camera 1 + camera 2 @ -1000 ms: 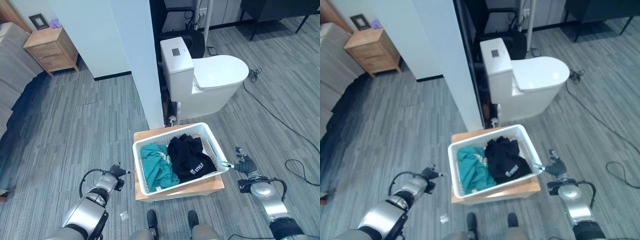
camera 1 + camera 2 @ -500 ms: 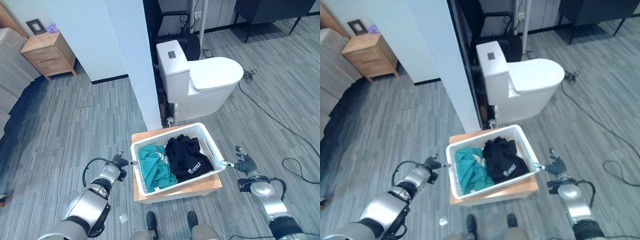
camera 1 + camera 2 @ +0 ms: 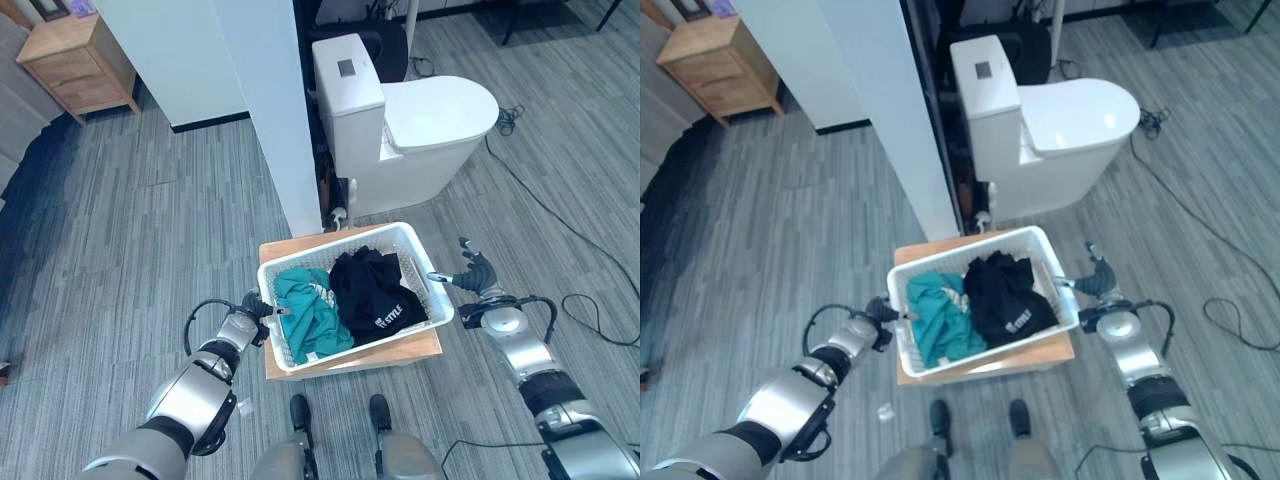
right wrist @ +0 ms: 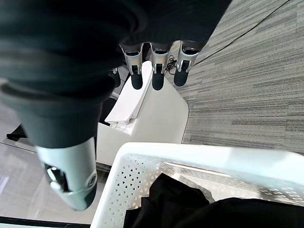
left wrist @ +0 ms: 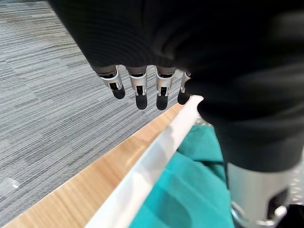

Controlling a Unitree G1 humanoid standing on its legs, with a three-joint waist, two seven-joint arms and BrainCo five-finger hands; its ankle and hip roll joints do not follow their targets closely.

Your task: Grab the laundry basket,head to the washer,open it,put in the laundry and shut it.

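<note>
A white laundry basket [image 3: 414,238] stands on a low wooden stand [image 3: 296,246]. It holds a teal garment [image 3: 310,314] and a black garment [image 3: 374,296]. My left hand [image 3: 247,322] is at the basket's left rim, open. In the left wrist view its straight fingers [image 5: 138,91] hang outside the rim [image 5: 156,156] and the thumb is on the teal cloth [image 5: 190,190] side. My right hand [image 3: 471,276] is open just off the right rim. In the right wrist view its fingers [image 4: 157,72] point straight past the rim [image 4: 213,156], without touching it.
A white toilet [image 3: 420,120] stands just behind the basket, next to a white wall column [image 3: 268,100]. A wooden nightstand [image 3: 68,58] is at the far left. Black cables [image 3: 592,300] trail over the grey floor to the right.
The view has shifted forward and down. My left hand has moved right to the basket's left rim. My right hand has come closer to the right rim.
</note>
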